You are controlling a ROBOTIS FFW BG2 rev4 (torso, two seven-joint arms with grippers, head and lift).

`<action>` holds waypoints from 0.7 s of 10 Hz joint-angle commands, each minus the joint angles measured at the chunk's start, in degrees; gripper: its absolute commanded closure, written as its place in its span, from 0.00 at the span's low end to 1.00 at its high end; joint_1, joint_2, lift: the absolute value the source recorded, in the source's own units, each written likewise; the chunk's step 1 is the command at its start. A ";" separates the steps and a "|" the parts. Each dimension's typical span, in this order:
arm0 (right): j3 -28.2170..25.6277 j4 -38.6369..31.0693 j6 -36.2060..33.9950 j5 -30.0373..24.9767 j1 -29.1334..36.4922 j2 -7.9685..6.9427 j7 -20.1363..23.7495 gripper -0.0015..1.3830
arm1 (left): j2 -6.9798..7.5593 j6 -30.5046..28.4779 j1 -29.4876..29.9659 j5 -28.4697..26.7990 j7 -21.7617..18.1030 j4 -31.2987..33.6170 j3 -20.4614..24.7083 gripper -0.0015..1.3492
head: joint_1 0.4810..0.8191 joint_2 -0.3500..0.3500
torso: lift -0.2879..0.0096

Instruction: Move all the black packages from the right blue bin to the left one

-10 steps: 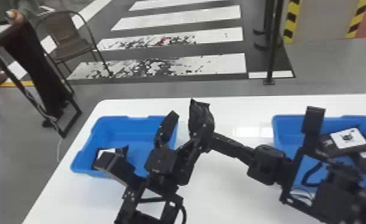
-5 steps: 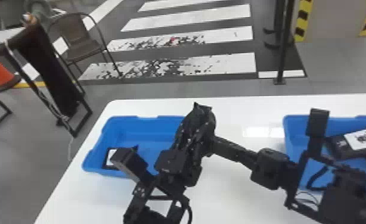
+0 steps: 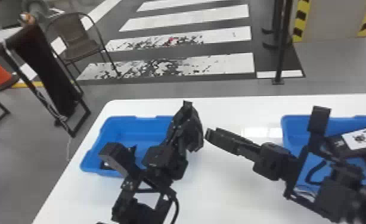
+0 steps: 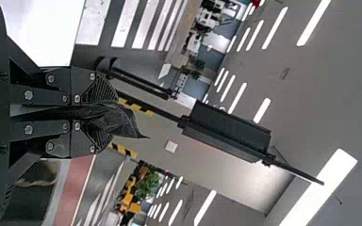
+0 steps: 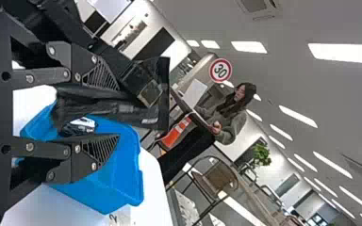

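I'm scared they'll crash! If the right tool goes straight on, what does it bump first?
The right tool would probably meet the black package held by the left tool; depth is hard to tell.

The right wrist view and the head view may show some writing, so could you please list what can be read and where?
"30", on the round red-rimmed sign.
Too blurred to read: the print on a black package's white label, and the small mark beside the left blue bin.
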State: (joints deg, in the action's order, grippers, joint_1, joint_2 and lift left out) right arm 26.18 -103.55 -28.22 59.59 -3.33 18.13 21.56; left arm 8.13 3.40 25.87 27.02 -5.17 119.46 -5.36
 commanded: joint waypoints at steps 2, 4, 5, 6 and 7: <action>-3.90 1.39 2.21 -0.52 2.34 -0.20 0.76 0.09 | -1.10 3.78 -4.64 -9.54 2.27 -8.86 9.36 0.90 | 0.63 0.94 | 0.45; -9.61 1.11 4.60 -4.86 4.45 -0.82 0.94 0.15 | -1.80 7.15 -9.98 -21.99 5.69 -19.26 15.41 0.90 | 0.63 1.00 | 0.45; -14.07 0.55 4.60 -9.89 5.44 -1.61 0.59 0.15 | -1.80 7.01 -11.81 -25.19 7.19 -23.48 16.44 0.86 | 0.63 1.00 | 0.45; -18.64 -3.39 4.60 -18.46 7.41 -2.22 -1.79 0.15 | -1.80 5.89 -11.25 -24.39 7.10 -23.91 16.78 0.47 | 0.63 1.00 | 0.45; -22.18 -8.45 3.62 -25.88 9.94 -2.75 -6.09 0.14 | -2.07 8.84 -10.26 -24.28 6.92 -23.91 16.78 0.08 | 0.63 0.98 | 0.45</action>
State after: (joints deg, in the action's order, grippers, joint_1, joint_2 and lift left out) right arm 6.40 -109.02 -24.08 38.49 5.10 15.71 15.91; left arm 6.20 10.81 15.02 2.61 1.72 95.75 11.39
